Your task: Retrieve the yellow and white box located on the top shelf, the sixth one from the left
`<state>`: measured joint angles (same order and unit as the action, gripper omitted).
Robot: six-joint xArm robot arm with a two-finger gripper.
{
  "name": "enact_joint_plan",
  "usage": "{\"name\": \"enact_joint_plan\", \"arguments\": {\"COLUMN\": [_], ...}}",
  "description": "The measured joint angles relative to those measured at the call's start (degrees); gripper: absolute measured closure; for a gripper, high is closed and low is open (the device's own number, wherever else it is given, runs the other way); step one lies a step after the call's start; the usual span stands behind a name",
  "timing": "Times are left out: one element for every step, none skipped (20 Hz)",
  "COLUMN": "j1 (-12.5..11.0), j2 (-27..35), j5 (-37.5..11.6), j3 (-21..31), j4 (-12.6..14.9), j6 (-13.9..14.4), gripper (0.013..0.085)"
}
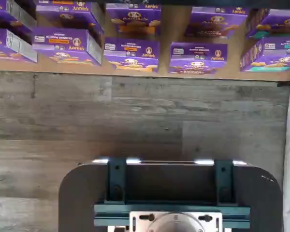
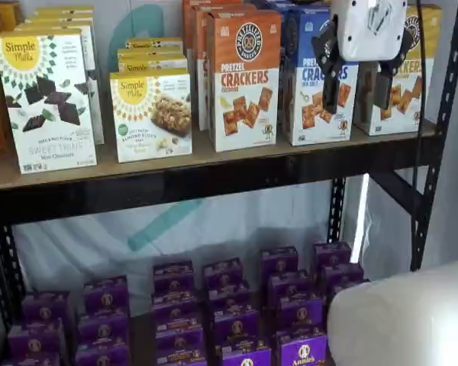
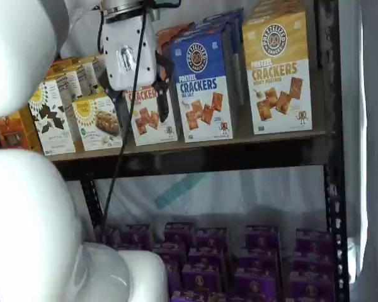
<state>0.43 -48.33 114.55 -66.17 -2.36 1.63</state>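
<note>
The white-bodied, black-fingered gripper (image 2: pixel 359 85) is hanging open before the tan top shelf (image 2: pixel 214 164), fingers spread to straddle a carton. The tall yellow and white box (image 3: pixel 278 72) of pretzel crackers is standing upright at the shelf's right end, face outward, untouched.

Yellow box (image 2: pixel 403 84): middle hidden behind gripper (image 2: pixel 357 91) in a shelf view; right side crossed by a black cable (image 2: pixel 445 114).
Blue box (image 2: pixel 314 84): right edge covered by one black finger (image 2: pixel 330 88).
Orange box (image 3: pixel 150 116): upper part hidden behind the gripper's white body in a shelf view.
Purple boxes (image 1: pixel 130 53): outer ones cut by the frame edges in the wrist view; small print unreadable.
White arm (image 3: pixel 31 214): blurred, cut off by the frame, hiding the shelf's left end (image 3: pixel 75 156).
</note>
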Motion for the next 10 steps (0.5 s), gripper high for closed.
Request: {"name": "enact_joint_plan", "arguments": {"j1": [-0.8,-2.2,-2.7,-3.0,-3.2,-3.3,-3.5,-3.5,-3.4,-3.2], "j2": [0.2,0.5,0.6,0.6,0.6,0.5,0.5,0.4,0.4,0.3], "j5": [0.4,1.0,1.2,1.3,1.3,1.2,1.1,0.9,0.7,0.2], "j3": [-0.2,-0.4,-0.5,-0.5,-0.5,-0.5,-0.5,-0.5,-0.4,-0.3], "j4": [-0.9,-2.3,-3.0,-3.3,-3.4,-3.4,-3.4,-3.2,-2.8,-2.1], "j6": [-0.4,-1.0,-1.3,-1.5,-1.6,-1.8,-2.0,-2.1,-2.2,-2.3], "gripper": [0.013,0.013,0.013,0.013,0.013,0.013,0.013,0.013,0.013,0.013]}}
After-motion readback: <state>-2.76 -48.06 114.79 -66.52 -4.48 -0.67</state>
